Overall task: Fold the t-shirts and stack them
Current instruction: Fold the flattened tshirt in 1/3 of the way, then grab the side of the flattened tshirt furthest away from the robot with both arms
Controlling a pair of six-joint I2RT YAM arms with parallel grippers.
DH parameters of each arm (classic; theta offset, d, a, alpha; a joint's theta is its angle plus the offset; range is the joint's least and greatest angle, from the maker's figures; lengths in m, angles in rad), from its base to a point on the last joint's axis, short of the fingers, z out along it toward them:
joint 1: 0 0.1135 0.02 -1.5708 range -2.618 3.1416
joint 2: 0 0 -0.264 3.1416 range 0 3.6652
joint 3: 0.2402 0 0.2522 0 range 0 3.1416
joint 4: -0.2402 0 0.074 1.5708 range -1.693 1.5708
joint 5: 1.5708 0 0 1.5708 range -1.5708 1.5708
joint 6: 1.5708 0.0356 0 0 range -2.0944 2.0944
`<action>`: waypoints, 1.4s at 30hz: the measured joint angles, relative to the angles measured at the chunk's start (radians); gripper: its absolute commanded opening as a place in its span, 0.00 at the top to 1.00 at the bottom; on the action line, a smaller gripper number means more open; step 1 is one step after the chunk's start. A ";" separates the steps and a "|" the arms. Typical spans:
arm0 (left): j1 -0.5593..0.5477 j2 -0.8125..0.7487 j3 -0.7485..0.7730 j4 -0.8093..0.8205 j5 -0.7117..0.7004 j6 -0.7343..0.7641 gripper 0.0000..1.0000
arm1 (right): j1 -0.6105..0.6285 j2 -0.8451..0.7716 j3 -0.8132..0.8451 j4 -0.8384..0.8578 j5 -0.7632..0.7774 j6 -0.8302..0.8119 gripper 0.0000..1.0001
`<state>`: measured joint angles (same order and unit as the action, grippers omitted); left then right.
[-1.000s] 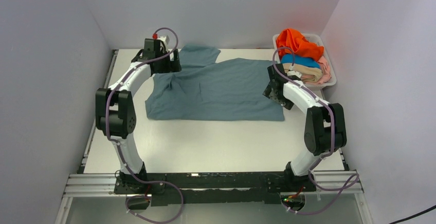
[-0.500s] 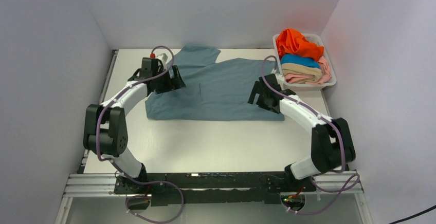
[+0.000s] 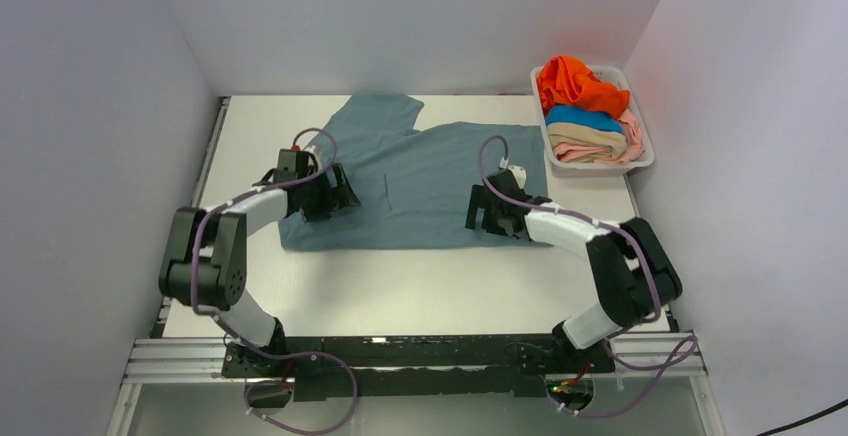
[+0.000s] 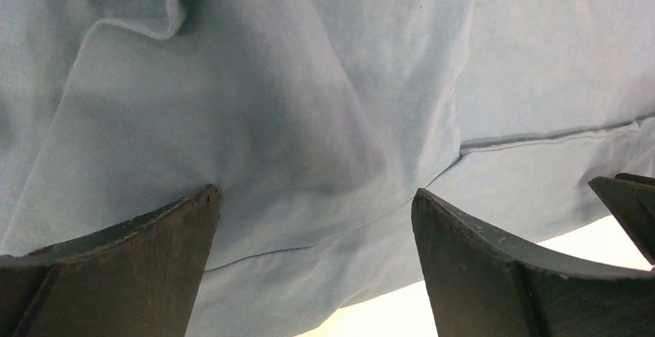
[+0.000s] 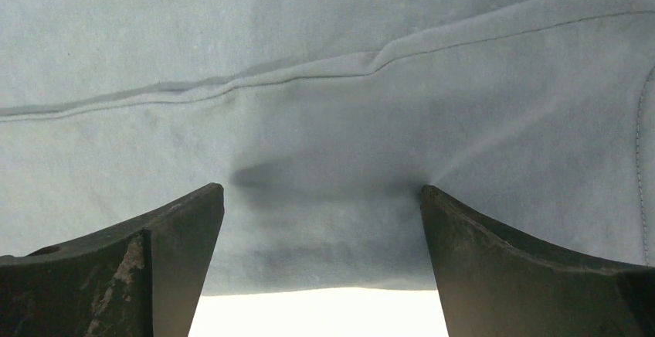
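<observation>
Grey-blue t-shirt [image 3: 420, 176] lies soft and creased, side edges partly hidden beneath left gripper [image 4: 313, 192] and right gripper [image 5: 320, 188], both spread wide.

The left gripper [image 3: 338, 194] and right gripper [image 3: 480, 214] have drawn back toward the near edge and inward, and the grey-blue t-shirt [image 3: 420, 171] now lies nearer

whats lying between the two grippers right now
Only the grey-blue t-shirt: in the top view its cloth spans from the left gripper to the right gripper, nothing on it.
</observation>
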<state>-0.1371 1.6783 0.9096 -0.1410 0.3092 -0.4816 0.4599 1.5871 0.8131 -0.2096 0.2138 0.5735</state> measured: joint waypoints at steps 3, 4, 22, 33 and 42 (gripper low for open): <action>0.000 -0.123 -0.129 0.001 -0.019 -0.040 0.00 | 0.037 -0.115 -0.107 -0.006 -0.011 0.034 0.00; 0.000 -0.160 -0.165 -0.004 -0.023 -0.053 0.01 | 0.047 -0.148 -0.133 -0.011 -0.017 0.045 0.00; -0.001 -0.740 -0.538 -0.180 -0.176 -0.211 0.01 | 0.281 -0.607 -0.412 -0.142 -0.121 0.369 0.01; -0.001 -0.901 -0.570 -0.330 -0.189 -0.245 0.00 | 0.309 -0.687 -0.380 -0.348 -0.103 0.422 0.00; -0.001 -0.948 -0.391 -0.514 -0.255 -0.263 0.00 | 0.307 -0.753 -0.146 -0.477 0.164 0.392 0.00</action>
<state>-0.1383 0.7303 0.5186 -0.6548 0.0544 -0.7448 0.7673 0.8345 0.6670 -0.6868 0.3782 0.9657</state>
